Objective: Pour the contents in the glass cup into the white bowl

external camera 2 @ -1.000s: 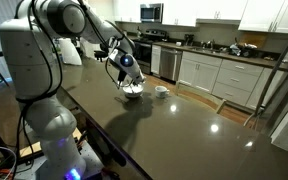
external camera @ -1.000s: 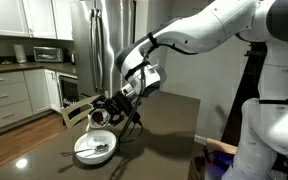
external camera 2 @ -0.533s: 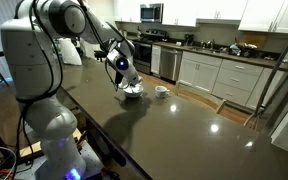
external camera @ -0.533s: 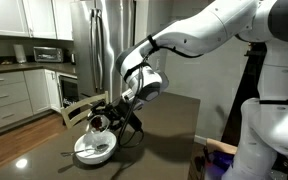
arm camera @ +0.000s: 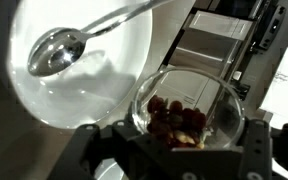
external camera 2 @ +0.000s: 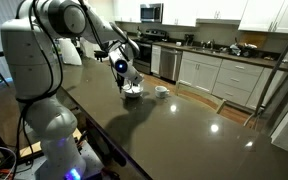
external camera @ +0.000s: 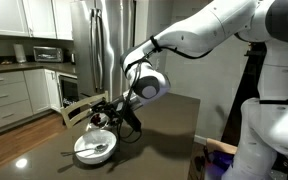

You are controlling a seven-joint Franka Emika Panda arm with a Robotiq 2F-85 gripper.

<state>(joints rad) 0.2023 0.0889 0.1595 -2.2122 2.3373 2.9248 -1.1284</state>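
Hand (arm camera: 176,152): clenched on the glass cup, one dark finger on each side of it, low in the wrist view.
Glass cup (arm camera: 222,98): held in the air at the bowl's edge, with its mouth towards the wrist camera; how far it is tipped cannot be told.
Contents (arm camera: 177,122): reddish-brown bits bunched inside the cup; none show in the bowl.
White bowl (arm camera: 89,95): just beyond the cup, wide and shallow, resting on the bench below the hand in both exterior views.
Metal spoon (arm camera: 52,52): lies in the bowl, its scoop on the floor and its handle running over the rim.
Bench (external camera 2: 184,130): dark and glossy, bare around the bowl.
White mug (external camera 2: 161,91): small, near the bowl on its far side.
Risk, spill: the cup looks to be over the rim, not the middle, so tipping here may drop bits on the bench.
Risk, bounce: bits that hit the spoon could skip out.
Risk, slip: smooth glass may turn in the fingers as it tips.
Writing: none readable in any view.
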